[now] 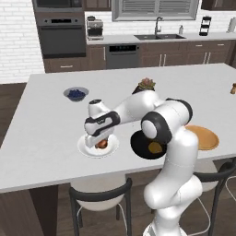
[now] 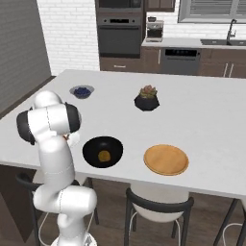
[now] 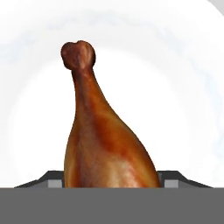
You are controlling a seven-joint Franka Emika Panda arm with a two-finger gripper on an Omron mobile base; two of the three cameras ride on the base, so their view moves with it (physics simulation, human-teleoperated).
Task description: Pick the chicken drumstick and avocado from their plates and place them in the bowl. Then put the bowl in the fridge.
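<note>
- The gripper [image 1: 101, 139] hangs low over the white plate [image 1: 87, 148] at the near edge of the island counter [image 1: 46, 124]; its fingers sit on either side of the chicken drumstick [image 3: 105, 140], but whether they clamp the meat or stand loose cannot be told.
- The drumstick lies on the white plate, its thick end towards the hand and its knobbed bone end pointing away in the hand view.
- Just beside the white plate, towards the robot's right, sits the black bowl [image 2: 102, 151] with the avocado [image 2: 104, 155] inside it.
- Further right of the white plate, past the bowl, lies the wooden plate [image 2: 166, 159].
- Beyond the white plate, a small blue berry bowl [image 1: 75, 94] and a black plant pot [image 2: 146, 99] stand apart mid-counter.
- Well beyond the white plate, a dark wall oven [image 1: 61, 34] stands at the left of the back wall.
</note>
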